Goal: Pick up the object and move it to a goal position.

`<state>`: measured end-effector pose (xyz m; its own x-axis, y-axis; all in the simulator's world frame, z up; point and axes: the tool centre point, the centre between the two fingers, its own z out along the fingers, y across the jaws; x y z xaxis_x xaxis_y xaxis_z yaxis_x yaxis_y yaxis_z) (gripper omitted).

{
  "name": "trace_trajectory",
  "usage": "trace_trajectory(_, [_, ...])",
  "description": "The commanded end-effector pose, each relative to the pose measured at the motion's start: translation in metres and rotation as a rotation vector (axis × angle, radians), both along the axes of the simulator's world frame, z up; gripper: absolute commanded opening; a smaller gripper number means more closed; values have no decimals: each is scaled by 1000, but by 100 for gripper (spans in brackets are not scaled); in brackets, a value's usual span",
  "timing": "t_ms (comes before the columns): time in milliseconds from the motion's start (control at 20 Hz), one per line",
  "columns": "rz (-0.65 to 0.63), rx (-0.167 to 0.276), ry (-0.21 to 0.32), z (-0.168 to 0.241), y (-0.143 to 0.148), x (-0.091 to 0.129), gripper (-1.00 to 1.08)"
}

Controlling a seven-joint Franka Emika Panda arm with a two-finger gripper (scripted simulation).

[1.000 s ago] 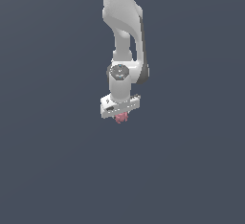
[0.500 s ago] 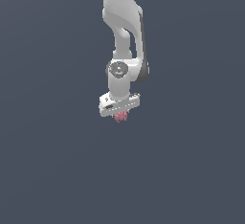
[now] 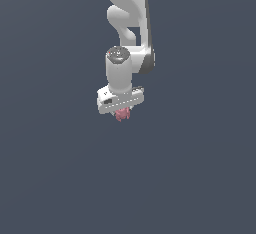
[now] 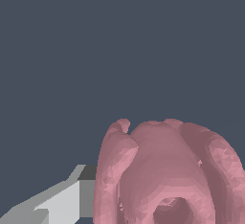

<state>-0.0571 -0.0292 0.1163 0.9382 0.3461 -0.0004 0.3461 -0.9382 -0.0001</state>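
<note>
Arm is hanging down from the top of the exterior view, white gripper (image 3: 121,112) pointing down. The pink-red lumpy object (image 3: 122,114) is sitting right under the gripper body, pinched between the fingers, only its lower part poking out. Wrist view: object (image 4: 165,173) is filling the lower right of the frame, one grey finger (image 4: 72,199) touching its side.

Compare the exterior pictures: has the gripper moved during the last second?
Yes. The gripper, shut on the pink object, has shifted slightly toward the exterior view's left and up, judged against the frame edges.
</note>
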Motion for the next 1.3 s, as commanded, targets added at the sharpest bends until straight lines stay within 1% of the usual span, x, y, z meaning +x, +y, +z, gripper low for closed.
trace_trajectory(0, [0, 0, -1, 24, -6, 0, -100])
trace_trajectory(450, [0, 1, -1, 122, -31, 1, -100])
trace_trajectory(700, [0, 1, -1, 167, -43, 3, -100])
trace_trajectory(1000, [0, 1, -1, 203, -53, 6, -100])
trace_trajectory(1250, [1, 0, 0, 219, -57, 7, -100])
